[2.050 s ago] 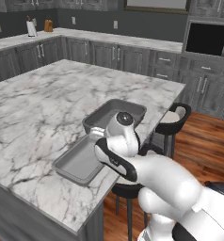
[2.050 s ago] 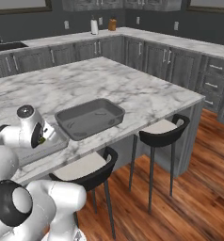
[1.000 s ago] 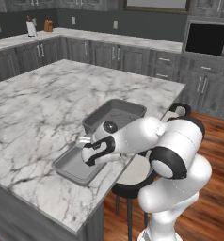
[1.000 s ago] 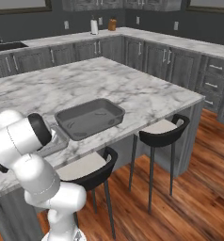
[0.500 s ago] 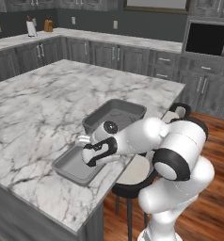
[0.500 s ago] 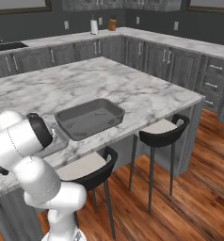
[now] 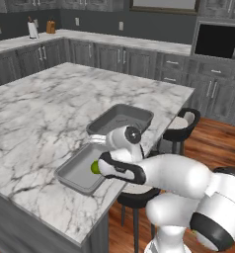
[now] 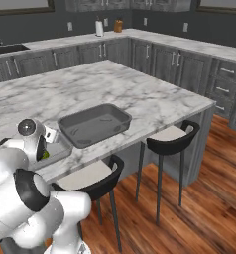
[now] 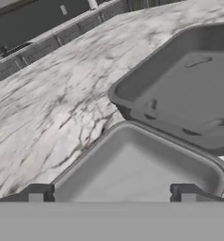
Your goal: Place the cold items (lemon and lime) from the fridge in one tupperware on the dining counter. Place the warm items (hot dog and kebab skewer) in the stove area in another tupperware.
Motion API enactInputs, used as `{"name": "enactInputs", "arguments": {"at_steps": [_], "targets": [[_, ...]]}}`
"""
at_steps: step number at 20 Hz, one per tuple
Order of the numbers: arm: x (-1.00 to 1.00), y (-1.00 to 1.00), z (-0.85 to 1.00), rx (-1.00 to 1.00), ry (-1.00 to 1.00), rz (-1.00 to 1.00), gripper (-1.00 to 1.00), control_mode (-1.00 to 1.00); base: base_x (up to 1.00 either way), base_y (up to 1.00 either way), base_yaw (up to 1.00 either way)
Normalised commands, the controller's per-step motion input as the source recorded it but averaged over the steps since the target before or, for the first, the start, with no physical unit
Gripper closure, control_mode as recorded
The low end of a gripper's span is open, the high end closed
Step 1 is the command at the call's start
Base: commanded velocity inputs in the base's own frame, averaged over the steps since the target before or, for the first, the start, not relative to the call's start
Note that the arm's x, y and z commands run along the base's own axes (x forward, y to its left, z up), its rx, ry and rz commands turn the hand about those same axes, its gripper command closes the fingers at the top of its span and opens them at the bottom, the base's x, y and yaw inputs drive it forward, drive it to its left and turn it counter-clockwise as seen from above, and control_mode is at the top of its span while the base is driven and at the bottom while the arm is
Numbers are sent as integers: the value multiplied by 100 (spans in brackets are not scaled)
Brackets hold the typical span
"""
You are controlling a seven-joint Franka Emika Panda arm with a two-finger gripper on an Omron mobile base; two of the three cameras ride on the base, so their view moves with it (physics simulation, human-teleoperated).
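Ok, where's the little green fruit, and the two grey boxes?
Small round green lime (image 7: 95,168), left base view, its visible side.
Nearer grey tupperware (image 7: 75,168), left base view, bare floor.
Farther grey tupperware (image 8: 96,124), right base view, bare floor.

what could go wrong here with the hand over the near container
1. A green fruit, probably the lime, shows at the hand over the near container. That container sits close to the counter edge, so a bump might slide it off.
2. The second container lies right beside it; a careless exit swing might clip its rim.
3. Whether the fruit is gripped or already released is unclear; lifting now might carry it back out.
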Motion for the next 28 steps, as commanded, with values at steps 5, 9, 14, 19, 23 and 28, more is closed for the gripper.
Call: {"name": "enactInputs", "arguments": {"at_steps": [5,9,14,19,23,28], "targets": [[-99,-100,100,-4,-12,-12,-100,-100,0,0,0],[-94,-100,100,-6,-1,-23,-100,-100,0,0,0],[-49,-100,95,-34,24,-27,-100,-100,0,0,0],[-56,-57,-2,-55,44,-6,-100,-100,0,0,0],[-72,2,-100,-13,28,23,-100,-100,0,0,0],[-30,-5,-78,26,-2,50,-100,-100,0,0,0]]}}
